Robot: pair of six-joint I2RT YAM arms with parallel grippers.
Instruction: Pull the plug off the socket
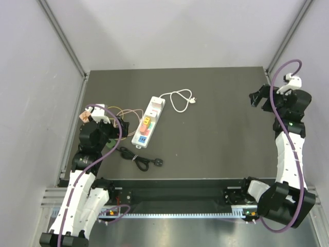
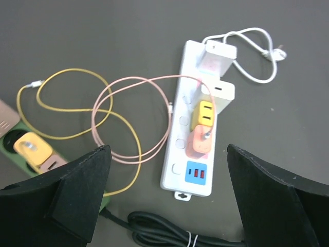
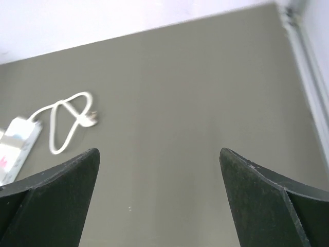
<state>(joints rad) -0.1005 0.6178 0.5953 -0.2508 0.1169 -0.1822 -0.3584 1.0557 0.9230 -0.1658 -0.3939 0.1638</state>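
A white power strip (image 1: 147,122) lies on the dark table left of centre. In the left wrist view the strip (image 2: 181,128) carries two white adapters (image 2: 220,55), a yellow plug (image 2: 205,113) and a pink plug (image 2: 198,145) above a blue USB panel (image 2: 196,173). My left gripper (image 2: 168,154) is open and empty. It hovers above the table, and in the top view it (image 1: 123,128) sits just left of the strip. My right gripper (image 1: 258,100) is open and empty at the far right, well away from the strip; it also shows in the right wrist view (image 3: 158,154).
A green power strip (image 2: 11,138) with a yellow plug (image 2: 32,146) lies under the left arm. Pink cable (image 2: 128,118) and yellow cable (image 2: 67,108) loop left of the white strip. A bundled black cord (image 1: 141,160) lies near it. The strip's white cord (image 1: 180,99) curls behind.
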